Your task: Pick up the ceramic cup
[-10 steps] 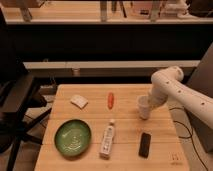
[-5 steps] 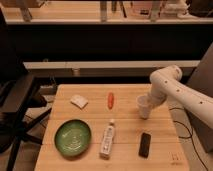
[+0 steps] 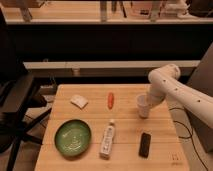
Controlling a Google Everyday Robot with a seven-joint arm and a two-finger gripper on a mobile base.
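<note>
Wooden table [image 3: 90, 95] in front of a dark wall with a pale ledge running behind it, shelving and window light up top. Ceramic cup [image 3: 143, 105] stands upright near the right edge of the table, toward the far side, rim up with a darker inside. My gripper [image 3: 148, 106] is right at the cup, coming in from its right side, with my white arm [image 3: 186, 95] bending down from the elbow above it and running off frame to the right. Contact looks likely, but I can't tell whether my pincer, which is shut, is clamped on the cup; the wrist blocks it. Cup base appears to be on the wood, can't confirm a lift. Just left of the cup, well apart from it, an orange carrot [image 3: 110, 99] lies lengthwise pointing away from me. Further left, a small white packet [image 3: 79, 101] sits near the far left part of the table. In front of the cup, near the front edge, a black rectangular object [image 3: 145, 144] lies flat. Left of that, a white bottle [image 3: 107, 140] with a printed label lies on its side, cap toward the carrot. Green bowl [image 3: 73, 137] sits front left, just beside the bottle. Dark chair [image 3: 17, 107] stands off the table's left side.
</note>
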